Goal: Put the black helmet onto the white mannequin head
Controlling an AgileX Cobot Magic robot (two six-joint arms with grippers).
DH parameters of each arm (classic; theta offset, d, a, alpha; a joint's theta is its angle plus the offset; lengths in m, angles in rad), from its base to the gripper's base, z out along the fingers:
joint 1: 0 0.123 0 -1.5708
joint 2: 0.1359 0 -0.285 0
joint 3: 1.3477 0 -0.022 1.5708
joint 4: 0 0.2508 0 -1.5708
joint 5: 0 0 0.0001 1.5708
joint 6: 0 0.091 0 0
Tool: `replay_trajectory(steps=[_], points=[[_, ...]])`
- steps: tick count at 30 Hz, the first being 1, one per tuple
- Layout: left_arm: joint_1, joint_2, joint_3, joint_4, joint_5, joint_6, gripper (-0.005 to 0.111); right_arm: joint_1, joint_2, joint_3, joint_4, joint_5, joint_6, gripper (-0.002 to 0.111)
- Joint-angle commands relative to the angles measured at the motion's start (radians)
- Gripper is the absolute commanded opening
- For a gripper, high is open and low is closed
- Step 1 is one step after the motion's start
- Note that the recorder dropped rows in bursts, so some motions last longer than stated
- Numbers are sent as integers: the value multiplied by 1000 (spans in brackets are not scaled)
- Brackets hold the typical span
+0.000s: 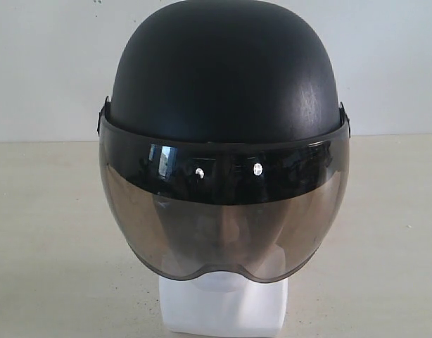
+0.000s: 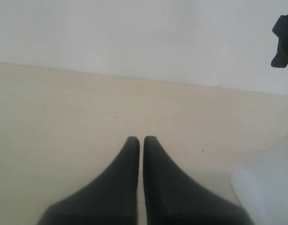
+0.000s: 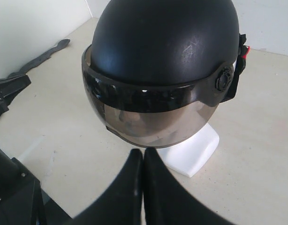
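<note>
Shows the black helmet [image 1: 226, 77] already seated on the white mannequin head [image 1: 223, 313], filling the centre of the exterior view, with the tinted visor [image 1: 223, 225] down over the face and only the blocky neck base showing below it at 6 o'clock. Shows the left gripper [image 2: 141, 139] with fingers pressed together, holding nothing, above the bare table [image 1: 47, 232]. Shows the right gripper [image 3: 143, 152] likewise closed and empty, near the neck base on the visor side. Looks like placement is done, leaving a check and a retreat: best to confirm the shell sits level, then draw away without brushing the visor rim, since a nudge could tip the head. Offers open tabletop at 3 and 9 o'clock, bounded by the wall [image 1: 47, 63] from 10 through 2.
</note>
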Motion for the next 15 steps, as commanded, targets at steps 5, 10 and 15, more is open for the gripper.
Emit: replay_trajectory(steps=[5,10,15], points=[[0,-2,143,-16,-322,-50,4,-4,-5,3,3,-2,4,0],[0,-2,143,-16,-227,-50,4,-4,-5,3,3,-2,4,0],[0,-2,143,16,-117,-31,4,-4,-5,3,3,-2,4,0]])
